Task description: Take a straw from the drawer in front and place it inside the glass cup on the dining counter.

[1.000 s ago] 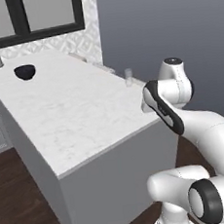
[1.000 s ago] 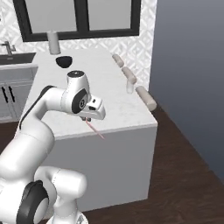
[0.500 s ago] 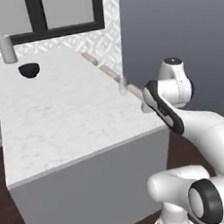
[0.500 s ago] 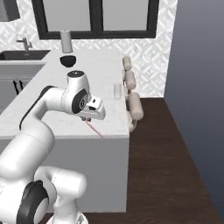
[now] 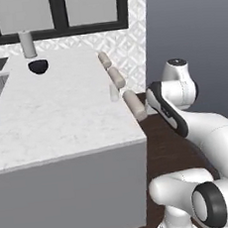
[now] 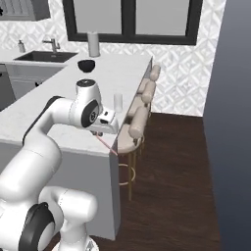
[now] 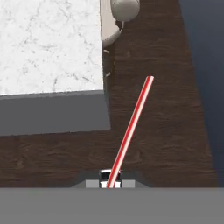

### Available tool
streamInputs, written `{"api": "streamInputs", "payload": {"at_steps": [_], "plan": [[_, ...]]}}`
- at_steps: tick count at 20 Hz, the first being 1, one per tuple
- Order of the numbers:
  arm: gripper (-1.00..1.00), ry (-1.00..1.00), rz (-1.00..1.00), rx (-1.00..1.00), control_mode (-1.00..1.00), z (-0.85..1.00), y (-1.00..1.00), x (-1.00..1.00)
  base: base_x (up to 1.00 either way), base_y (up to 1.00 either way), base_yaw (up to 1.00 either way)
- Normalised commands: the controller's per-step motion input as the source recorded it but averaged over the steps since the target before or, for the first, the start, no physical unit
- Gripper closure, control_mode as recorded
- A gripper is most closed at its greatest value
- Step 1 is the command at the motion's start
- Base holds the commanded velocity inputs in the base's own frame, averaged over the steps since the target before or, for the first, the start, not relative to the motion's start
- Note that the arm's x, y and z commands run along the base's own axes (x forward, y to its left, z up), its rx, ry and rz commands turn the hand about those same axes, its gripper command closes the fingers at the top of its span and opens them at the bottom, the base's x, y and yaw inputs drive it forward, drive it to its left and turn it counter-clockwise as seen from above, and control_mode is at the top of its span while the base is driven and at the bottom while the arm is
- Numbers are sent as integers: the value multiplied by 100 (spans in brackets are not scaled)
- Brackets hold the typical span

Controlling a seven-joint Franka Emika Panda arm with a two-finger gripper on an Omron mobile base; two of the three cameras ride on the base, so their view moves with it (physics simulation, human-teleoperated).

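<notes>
Red-and-white straw (image 7: 130, 131) is pinched at one end in the closed gripper (image 7: 110, 178) off the dining counter (image 5: 51, 117) corner, with the glass cup (image 6: 118, 103) near the edge, so I reckon its free end could knock the rim.

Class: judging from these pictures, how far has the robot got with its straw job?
Done: the red-and-white striped straw is out of the drawer, pinched in the shut pincer. In hand: carrying it beside the white marble dining counter. Left: drop it into the clear glass cup standing near the counter's edge.
</notes>
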Motion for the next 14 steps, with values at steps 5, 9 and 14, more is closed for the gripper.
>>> {"api": "streamInputs", "payload": {"at_steps": [5,9,14], "plan": [[100,0,0,0,100,0,0,0,11,-82,46],[100,0,0,0,100,0,0,0,13,-76,49],[100,0,0,0,100,0,0,0,14,-72,51]]}}
